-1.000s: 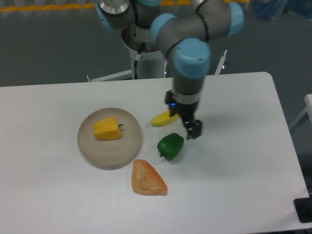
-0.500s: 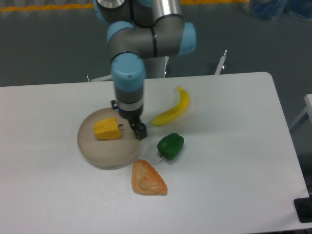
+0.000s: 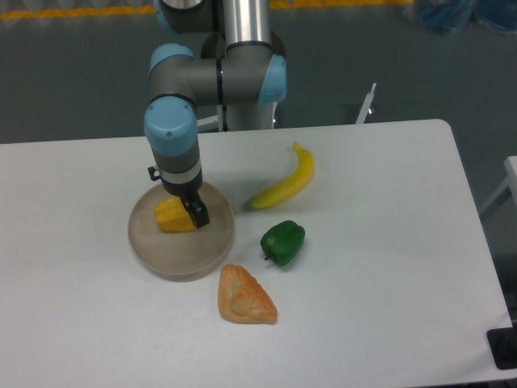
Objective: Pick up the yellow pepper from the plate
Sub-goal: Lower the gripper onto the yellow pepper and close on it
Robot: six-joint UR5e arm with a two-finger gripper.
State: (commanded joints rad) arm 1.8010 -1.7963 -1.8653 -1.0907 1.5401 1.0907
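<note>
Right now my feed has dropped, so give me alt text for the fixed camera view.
The robot's hand is down over the yellow pepper on the beige plate; it has not closed on the pepper. To the right on the white table lie a banana, a green pepper and a triangular pastry.

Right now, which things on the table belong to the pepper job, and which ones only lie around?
Belong to the job:
yellow pepper
plate
tool, over the pepper

Only lying around:
banana
green pepper
pastry
</note>
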